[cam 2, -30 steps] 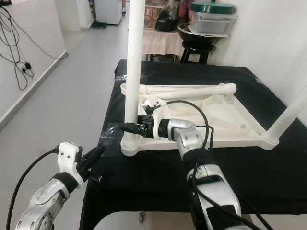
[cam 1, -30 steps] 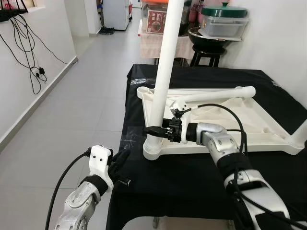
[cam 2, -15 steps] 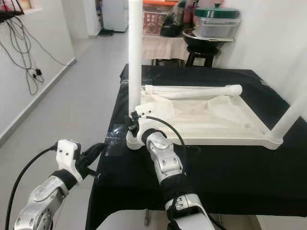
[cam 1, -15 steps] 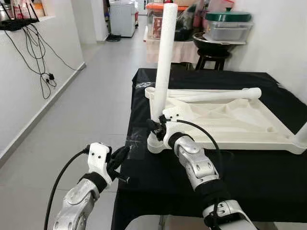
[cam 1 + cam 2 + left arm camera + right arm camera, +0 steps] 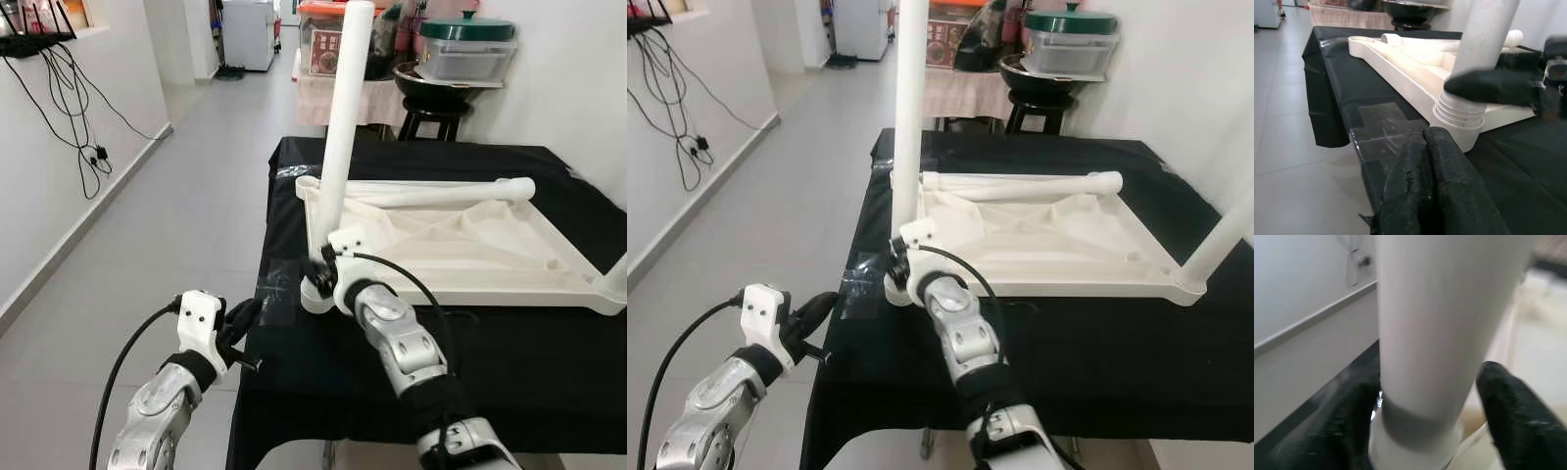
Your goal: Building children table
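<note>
White table leg [image 5: 342,127]: standing tilted in the near-left corner socket of the upturned tabletop [image 5: 470,245] on the black-draped bench [image 5: 509,343].

Right gripper [image 5: 315,278]: straddling the leg's base, fingers [image 5: 1508,416] apart.

Left gripper [image 5: 240,320]: fingers pressed together, idling off the bench edge.

Risk: the leaning leg is probably cross-threading or popping loose.

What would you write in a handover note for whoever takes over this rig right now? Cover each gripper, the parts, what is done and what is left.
Right gripper: fingers either side of the upright leg near its base, at the near-left corner socket of the upturned tabletop.
Left gripper: shut, empty, idle at the cloth's near edge.
Done: that leg stands in its socket, tilted slightly; another leg stands at the near-right corner.
Left: two loose legs lie across the tabletop, unfitted. Whether the held leg is fully seated, I cannot tell.
</note>
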Motion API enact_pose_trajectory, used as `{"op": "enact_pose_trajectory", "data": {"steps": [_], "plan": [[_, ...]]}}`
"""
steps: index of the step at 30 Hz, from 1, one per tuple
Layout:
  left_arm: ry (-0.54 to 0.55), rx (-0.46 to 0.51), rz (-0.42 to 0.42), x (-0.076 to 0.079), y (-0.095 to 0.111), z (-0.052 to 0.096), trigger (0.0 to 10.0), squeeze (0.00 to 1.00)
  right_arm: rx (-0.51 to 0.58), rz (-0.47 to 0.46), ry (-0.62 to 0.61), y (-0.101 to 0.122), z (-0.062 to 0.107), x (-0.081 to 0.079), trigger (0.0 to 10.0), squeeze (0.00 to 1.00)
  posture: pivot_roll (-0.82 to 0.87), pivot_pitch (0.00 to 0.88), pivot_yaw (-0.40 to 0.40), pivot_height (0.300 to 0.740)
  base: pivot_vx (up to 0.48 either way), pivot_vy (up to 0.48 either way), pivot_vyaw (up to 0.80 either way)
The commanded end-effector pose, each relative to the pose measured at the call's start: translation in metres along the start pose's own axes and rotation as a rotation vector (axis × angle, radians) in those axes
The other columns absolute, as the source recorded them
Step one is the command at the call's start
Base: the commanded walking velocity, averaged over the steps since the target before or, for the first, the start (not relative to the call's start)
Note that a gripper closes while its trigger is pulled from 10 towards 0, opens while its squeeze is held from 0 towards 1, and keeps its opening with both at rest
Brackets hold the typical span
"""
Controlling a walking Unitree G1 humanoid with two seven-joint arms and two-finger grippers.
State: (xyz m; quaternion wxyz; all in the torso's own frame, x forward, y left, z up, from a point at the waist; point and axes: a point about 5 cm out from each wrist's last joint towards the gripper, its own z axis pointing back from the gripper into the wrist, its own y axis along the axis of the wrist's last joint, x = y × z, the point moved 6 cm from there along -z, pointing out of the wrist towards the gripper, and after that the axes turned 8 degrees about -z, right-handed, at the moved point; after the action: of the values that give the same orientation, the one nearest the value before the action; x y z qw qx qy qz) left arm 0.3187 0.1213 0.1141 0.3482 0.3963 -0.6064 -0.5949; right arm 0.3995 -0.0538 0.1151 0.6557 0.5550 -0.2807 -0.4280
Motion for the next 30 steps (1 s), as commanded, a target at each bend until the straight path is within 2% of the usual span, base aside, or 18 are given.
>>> {"op": "enact_pose_trajectory", "data": {"steps": [1,2,3,5,11,15,16,17,25,30], "plan": [[-0.004,0.003,-0.003,0.002,0.000,0.000,10.0,0.00,0.039,-0.018,0.161,0.018,0.000,-0.012,10.0,1.00,0.05,0.000,-0.065,0.740,0.000,0.000,0.00],[-0.005,0.003,-0.003,0.003,0.000,0.000,10.0,0.00,0.046,-0.007,0.228,0.026,0.001,-0.013,10.0,0.20,0.05,0.000,-0.065,0.740,0.000,0.000,0.00],[-0.006,0.004,-0.003,0.003,0.000,0.000,10.0,0.00,0.050,0.007,0.295,0.032,0.003,-0.015,10.0,0.00,0.06,0.000,-0.066,0.740,0.000,0.000,0.00],[-0.006,0.004,-0.002,0.004,0.000,0.000,10.0,0.00,0.060,0.064,0.387,0.043,0.008,-0.016,10.0,0.00,0.06,0.000,-0.067,0.740,0.000,0.000,0.00],[-0.007,0.004,-0.002,0.005,0.000,0.000,10.0,0.00,0.041,0.127,0.603,0.057,0.019,-0.022,10.0,0.00,0.07,0.000,-0.072,0.740,0.000,0.000,0.00],[-0.007,0.003,-0.003,0.006,0.000,0.001,10.0,0.00,0.038,0.125,0.617,0.067,0.016,-0.017,10.0,0.00,0.08,0.000,-0.075,0.740,0.000,0.000,0.00],[-0.007,0.002,-0.004,0.006,0.000,0.002,10.0,0.00,0.042,0.125,0.615,0.071,0.014,-0.016,2.0,0.00,0.09,0.000,-0.077,0.740,0.000,0.000,0.00],[-0.006,0.001,-0.004,0.007,-0.001,0.002,10.0,0.00,0.047,0.122,0.614,0.074,0.012,-0.015,0.0,0.00,0.09,0.000,-0.077,0.740,0.000,0.000,0.00],[-0.006,-0.002,-0.008,0.007,-0.001,0.003,10.0,0.00,0.051,0.141,0.631,0.080,0.011,-0.015,0.0,0.00,0.09,0.000,-0.079,0.740,0.000,0.000,0.00],[-0.007,-0.002,-0.007,0.007,-0.001,0.004,10.0,0.00,0.034,0.137,0.642,0.072,0.017,-0.008,0.0,0.00,0.09,0.000,-0.073,0.740,0.000,0.000,0.00]]}}
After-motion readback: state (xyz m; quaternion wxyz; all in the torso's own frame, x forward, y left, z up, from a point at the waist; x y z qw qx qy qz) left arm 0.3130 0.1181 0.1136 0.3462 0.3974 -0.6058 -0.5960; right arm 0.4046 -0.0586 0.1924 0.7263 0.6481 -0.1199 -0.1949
